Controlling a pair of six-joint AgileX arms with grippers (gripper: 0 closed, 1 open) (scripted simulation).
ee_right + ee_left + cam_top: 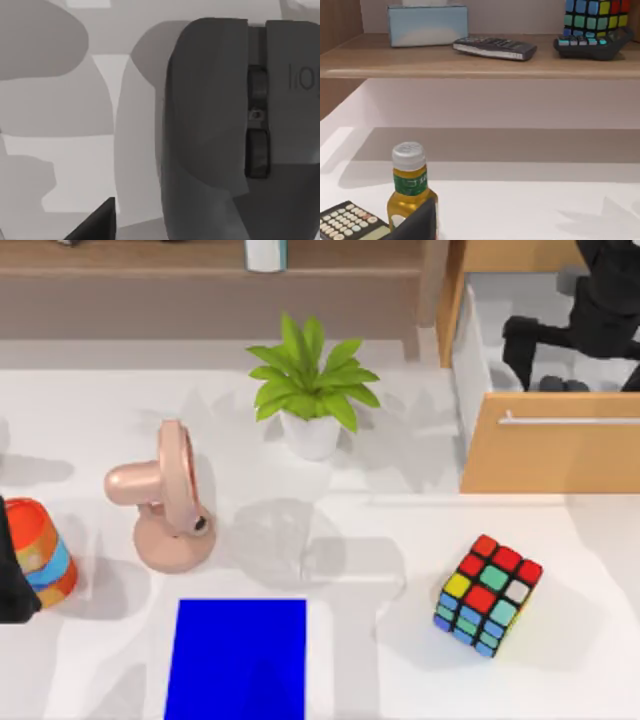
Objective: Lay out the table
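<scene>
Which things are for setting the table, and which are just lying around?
Likely for the job: table, blue mat, grey mouse under the right gripper in the drawer.
Just lying about: plant, pink fan, cube, bottle, calculator, striped cup by the left gripper at the table's left edge.

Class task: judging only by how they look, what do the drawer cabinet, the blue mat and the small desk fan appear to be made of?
Drawer cabinet: light wood, matte, pale grain-toned panels with a white interior. Blue mat: flat, uniformly saturated and without gloss, perhaps rubber or fabric. Desk fan: likely moulded plastic, a smooth pink shell with soft highlights.
</scene>
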